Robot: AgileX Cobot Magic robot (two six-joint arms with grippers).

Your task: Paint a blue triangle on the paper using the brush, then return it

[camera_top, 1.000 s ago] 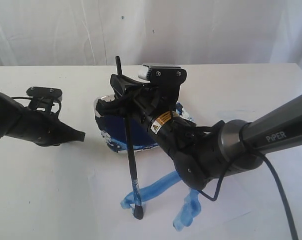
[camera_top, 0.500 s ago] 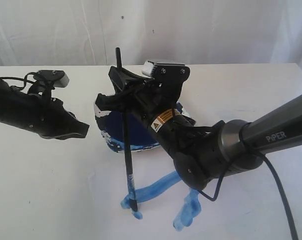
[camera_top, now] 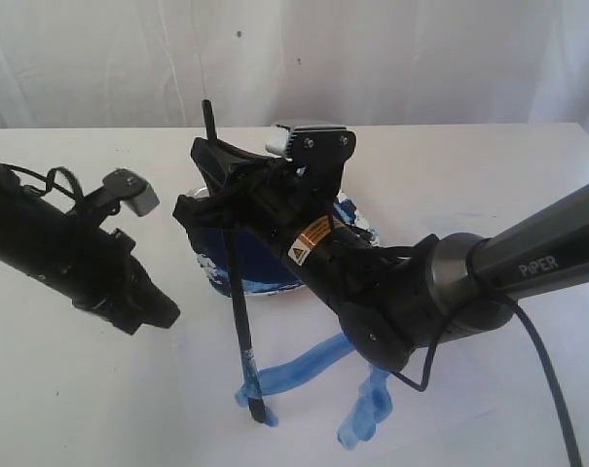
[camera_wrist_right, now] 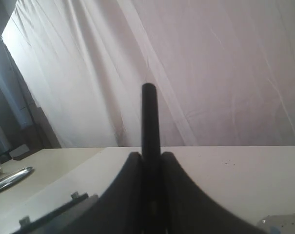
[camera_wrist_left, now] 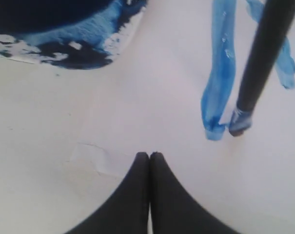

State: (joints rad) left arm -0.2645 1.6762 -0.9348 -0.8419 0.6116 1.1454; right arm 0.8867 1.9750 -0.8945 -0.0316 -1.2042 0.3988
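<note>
My right gripper [camera_top: 221, 209] is shut on the brush [camera_top: 238, 311], a thin black handle held steeply with its top end sticking up past the jaws [camera_wrist_right: 149, 117]. The brush tip [camera_wrist_left: 239, 124] rests on the paper [camera_top: 177, 389] beside the near end of a light-blue stroke [camera_wrist_left: 218, 83]. Light-blue strokes of the blue triangle [camera_top: 299, 365] run from the tip toward the right arm, which hides part of them. My left gripper [camera_top: 167, 313] is shut and empty, hovering low over the paper [camera_wrist_left: 88, 97] to the left of the brush tip.
A silver dish [camera_top: 367, 229] holding dark blue paint [camera_wrist_left: 64, 44] sits behind the strokes, partly hidden by the right gripper. A white curtain hangs behind the table. The right arm [camera_top: 489, 277] crosses the right half of the table.
The left arm has swung up and toward the brush tip. The right gripper has shifted slightly left with the brush, and the tip has stayed by the stroke's end.
</note>
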